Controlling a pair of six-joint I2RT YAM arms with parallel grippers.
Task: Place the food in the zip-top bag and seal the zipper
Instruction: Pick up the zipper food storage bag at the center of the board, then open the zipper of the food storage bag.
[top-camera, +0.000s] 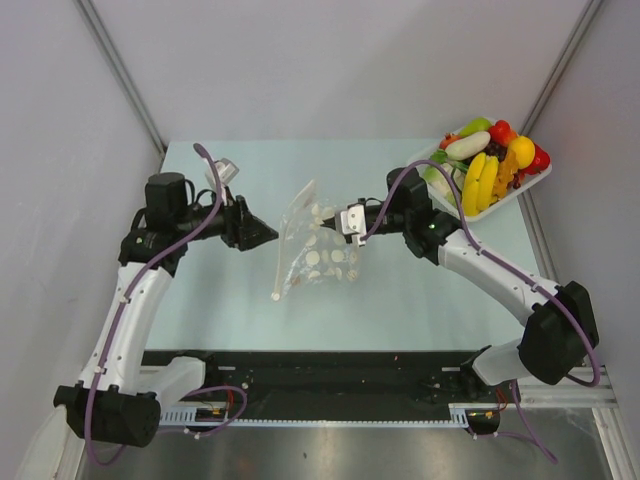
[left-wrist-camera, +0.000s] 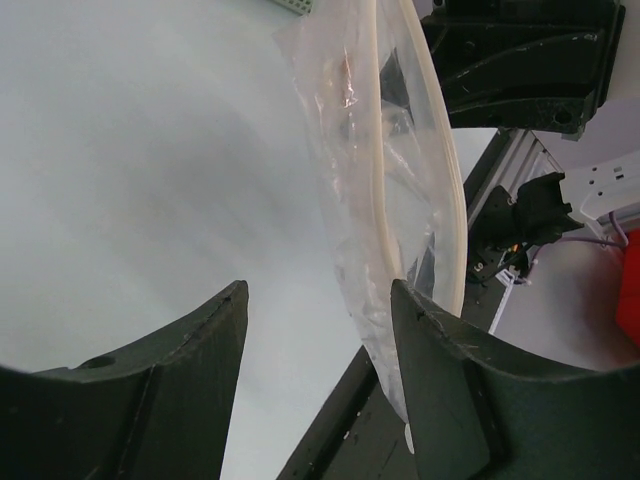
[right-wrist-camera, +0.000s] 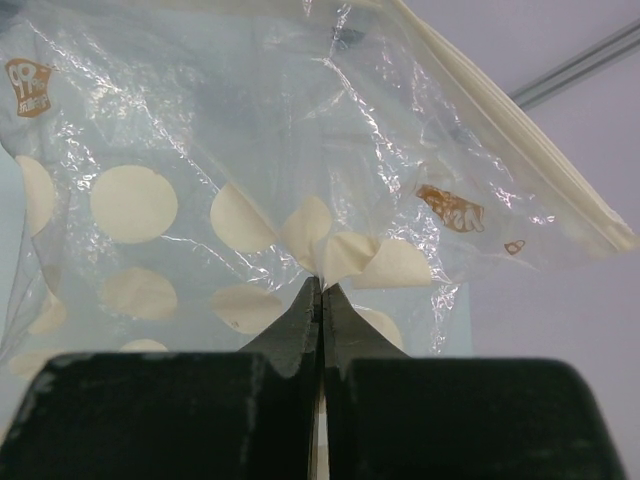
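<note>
The zip-top bag (right-wrist-camera: 250, 150) bears orange printed marks (right-wrist-camera: 27, 88), too blurred to read.

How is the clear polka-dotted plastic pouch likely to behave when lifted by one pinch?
Likely floppy: the clear polka-dotted plastic pouch wrinkles and puckers where the right claw pinches it. Probably light: nothing shows inside it. Its pale press-seal strip bows, so the mouth may not stay open unaided.

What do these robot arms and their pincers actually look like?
The left arm and right arm are white tubes with chunky black joints, each trailing a purple cable. The left gripper and right gripper have dark, wedge-shaped fingers.
</note>
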